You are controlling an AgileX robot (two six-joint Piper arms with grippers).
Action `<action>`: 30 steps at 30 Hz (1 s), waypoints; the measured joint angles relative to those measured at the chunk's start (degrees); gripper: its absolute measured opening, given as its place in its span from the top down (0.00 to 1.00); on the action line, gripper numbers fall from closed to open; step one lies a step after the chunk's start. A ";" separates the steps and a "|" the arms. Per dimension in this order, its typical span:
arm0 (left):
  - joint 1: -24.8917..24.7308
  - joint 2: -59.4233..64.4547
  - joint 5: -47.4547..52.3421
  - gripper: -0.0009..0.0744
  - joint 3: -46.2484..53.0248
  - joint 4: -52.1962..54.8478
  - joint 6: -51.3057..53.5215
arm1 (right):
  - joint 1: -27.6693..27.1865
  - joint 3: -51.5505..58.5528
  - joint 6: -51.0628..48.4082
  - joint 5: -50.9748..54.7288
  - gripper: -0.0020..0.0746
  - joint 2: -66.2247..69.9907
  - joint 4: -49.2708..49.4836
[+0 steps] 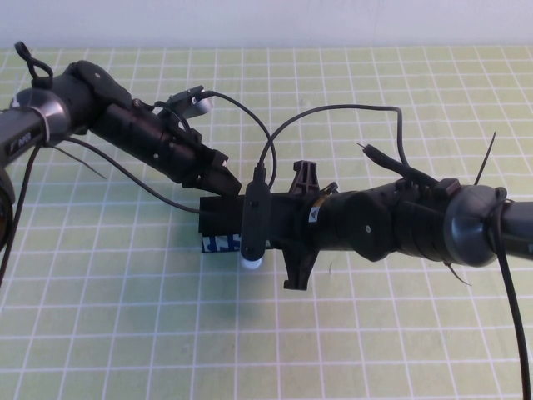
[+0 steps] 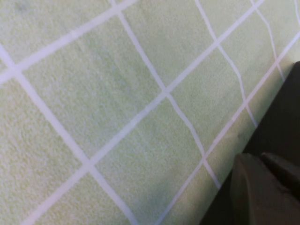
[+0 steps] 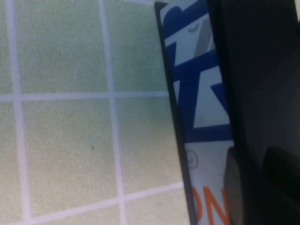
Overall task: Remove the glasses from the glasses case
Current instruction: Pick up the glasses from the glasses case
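The rectangular black glasses case (image 1: 221, 218) with blue-white print is flanked on the green gridded bench (image 1: 125, 317) by the left gripper (image 1: 218, 177) and right gripper (image 1: 250, 218), whose finger states cannot be told.

The case (image 3: 201, 93) front shows part of big orange letters, maybe "ON"; no whole word shows.

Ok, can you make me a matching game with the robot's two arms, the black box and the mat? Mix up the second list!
Things:
1. left gripper
2. right gripper
3. glasses case
4. mat

Descriptions:
A. green with a white grid
B. black, with a blue and white printed side
C. reaches the case from the far left side
D. comes in from the right, over the case

Pairs: 1-C, 2-D, 3-B, 4-A
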 joint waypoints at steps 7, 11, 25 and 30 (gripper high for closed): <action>0.00 0.00 -0.19 0.99 -0.22 0.00 0.27 | 0.00 0.00 -0.04 -0.25 0.96 -1.49 -0.23; 0.00 0.00 0.62 0.99 -0.97 0.10 0.38 | 0.00 0.00 -0.04 -0.60 0.97 -2.93 0.11; 3.39 -20.14 2.20 0.99 2.07 2.67 5.36 | 0.00 0.00 -0.04 -2.79 0.98 -3.06 2.11; 3.39 -26.62 0.28 0.99 20.76 -6.34 19.12 | 0.00 0.00 0.07 -3.18 0.98 -3.06 2.93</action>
